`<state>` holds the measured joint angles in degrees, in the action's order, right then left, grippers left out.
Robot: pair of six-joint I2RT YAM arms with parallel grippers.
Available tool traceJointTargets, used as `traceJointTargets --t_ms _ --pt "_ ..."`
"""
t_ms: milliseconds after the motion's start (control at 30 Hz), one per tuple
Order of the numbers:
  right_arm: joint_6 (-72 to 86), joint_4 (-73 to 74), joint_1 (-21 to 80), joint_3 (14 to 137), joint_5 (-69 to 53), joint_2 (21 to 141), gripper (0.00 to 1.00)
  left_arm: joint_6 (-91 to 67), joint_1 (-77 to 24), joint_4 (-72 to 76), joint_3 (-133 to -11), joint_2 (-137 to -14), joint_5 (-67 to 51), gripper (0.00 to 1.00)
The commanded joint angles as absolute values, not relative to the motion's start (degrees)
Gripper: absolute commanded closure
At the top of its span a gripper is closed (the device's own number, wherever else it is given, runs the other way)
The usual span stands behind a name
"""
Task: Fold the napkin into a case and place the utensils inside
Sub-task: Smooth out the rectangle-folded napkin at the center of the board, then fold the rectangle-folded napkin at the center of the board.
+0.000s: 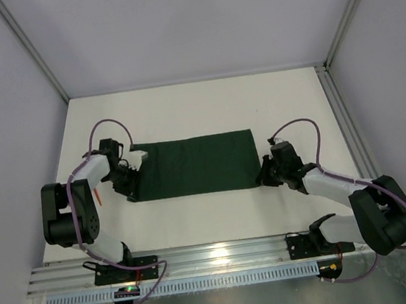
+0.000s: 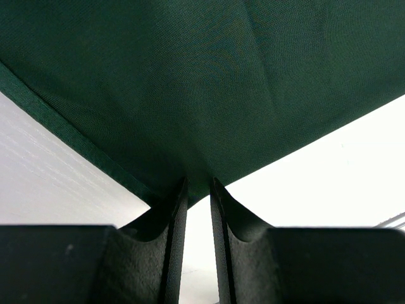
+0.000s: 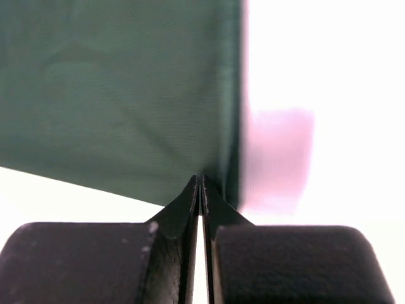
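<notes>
The dark green napkin lies on the white table as a flat oblong, folded in half. My left gripper is at its near left corner. In the left wrist view the jaws stand a narrow gap apart with the napkin corner just beyond the tips. My right gripper is at the near right corner. In the right wrist view it is shut tight just above the napkin edge. An orange utensil shows as a thin sliver beside the left arm, mostly hidden.
The white table is walled on three sides, with a metal rail along its right edge. Both arm bases stand on the rail at the near edge. Purple cables loop above each wrist.
</notes>
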<state>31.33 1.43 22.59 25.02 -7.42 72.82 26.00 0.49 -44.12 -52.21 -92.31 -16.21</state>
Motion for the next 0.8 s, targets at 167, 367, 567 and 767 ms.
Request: traceJointTargets --t_ms 167,367,567,767 --pt "32.3 11.4 18.9 24.5 -1.0 63.8 0.88 28.4 0.8 -42.0 -51.4 -91.6 -16.2 0.76" --pt "35.2 13.7 18.8 25.3 -1.3 55.5 0.60 28.7 0.9 -42.5 -51.5 -89.8 -17.0 0.76" --pt "40.5 9.1 18.9 20.7 -4.7 56.7 0.50 28.8 0.8 -42.8 -51.4 -88.4 -17.8 0.75" --pt "44.1 1.2 18.9 17.7 -7.6 61.7 0.50 29.0 0.9 -43.0 -51.3 -88.2 -18.0 0.75"
